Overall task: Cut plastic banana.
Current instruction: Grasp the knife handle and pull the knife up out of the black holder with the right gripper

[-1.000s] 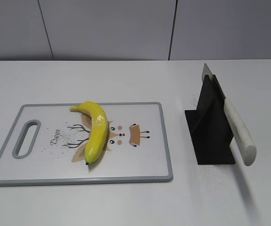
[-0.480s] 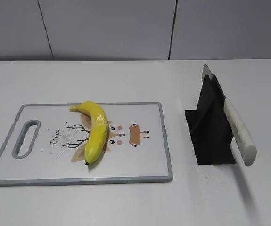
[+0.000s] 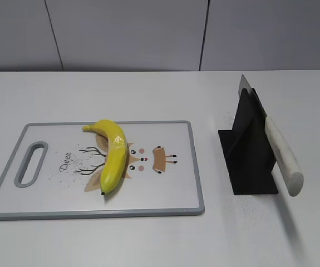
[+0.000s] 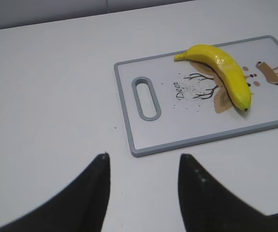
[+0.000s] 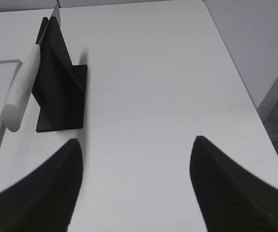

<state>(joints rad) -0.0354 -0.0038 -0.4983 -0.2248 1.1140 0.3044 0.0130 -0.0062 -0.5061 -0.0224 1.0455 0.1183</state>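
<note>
The yellow plastic banana [image 3: 112, 154] lies on the grey-rimmed cutting board [image 3: 176, 197], stem at the far end, dark tip toward the front. It also shows in the left wrist view [image 4: 223, 75] on the board [image 4: 129, 116]. A white-handled knife [image 3: 282, 158] rests slanted in a black stand [image 3: 249, 153]; both show in the right wrist view, knife [image 5: 21, 89], stand [image 5: 56, 94]. My left gripper [image 4: 143, 157] is open and empty over bare table, short of the board's near corner. My right gripper [image 5: 136, 141] is open and empty, to the right of the stand. Neither arm shows in the exterior view.
The white table [image 3: 148, 94] ends at a grey wall at the back. Its right edge [image 5: 247, 96] runs close to my right gripper, with floor beyond. The board has a slot handle [image 3: 30, 164] at its left end.
</note>
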